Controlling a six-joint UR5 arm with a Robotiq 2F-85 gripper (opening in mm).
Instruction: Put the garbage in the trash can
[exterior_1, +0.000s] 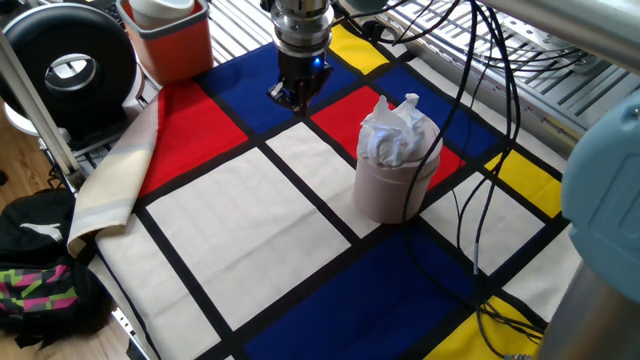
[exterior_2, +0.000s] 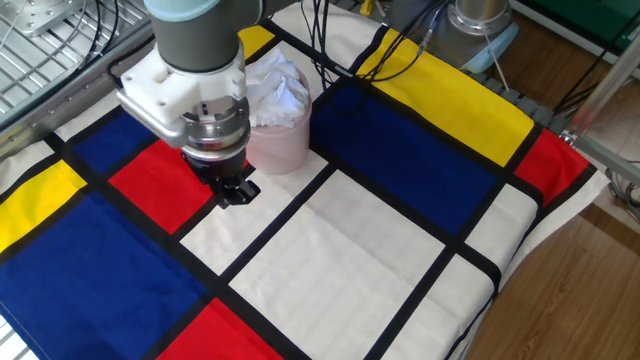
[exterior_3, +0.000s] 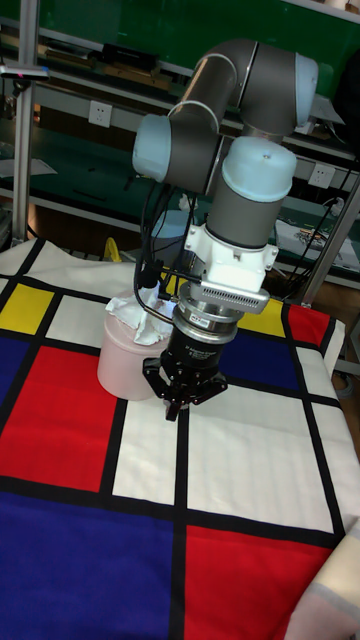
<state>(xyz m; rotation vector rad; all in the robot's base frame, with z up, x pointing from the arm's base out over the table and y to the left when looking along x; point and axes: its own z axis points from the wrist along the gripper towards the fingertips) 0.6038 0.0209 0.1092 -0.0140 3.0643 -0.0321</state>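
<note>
Item one: a pale pink trash can (exterior_1: 393, 185), small and cylindrical, upright on the table, standing on the checked cloth (exterior_1: 230, 240) of red, blue, yellow and white panels ruled with black lines. It sits where a red panel meets a white one.

Item two: the garbage (exterior_1: 397, 128), a crumpled wad of white tissue paper, lodged in the top of the pink can and bulging above its rim. In the other fixed view the same wad (exterior_2: 272, 90) shows partly behind the arm, resting in the can (exterior_2: 283, 145); in the tall fixed view it (exterior_3: 135, 309) peeks over the can's (exterior_3: 126, 362) upper edge.

Item three: the gripper (exterior_1: 293, 97), pointing down over the cloth near the border of a blue and a red panel, beside the can and apart from it. Its two black fingers are drawn together at the tips with nothing between them, seen also in the other fixed view (exterior_2: 237, 192) and the tall fixed view (exterior_3: 176, 403).

Item four: a red-orange square bin (exterior_1: 172, 38) with a white insert, at the far corner off the cloth.

Item five: black cables (exterior_1: 470, 150) draped across the right side of the cloth.
</note>
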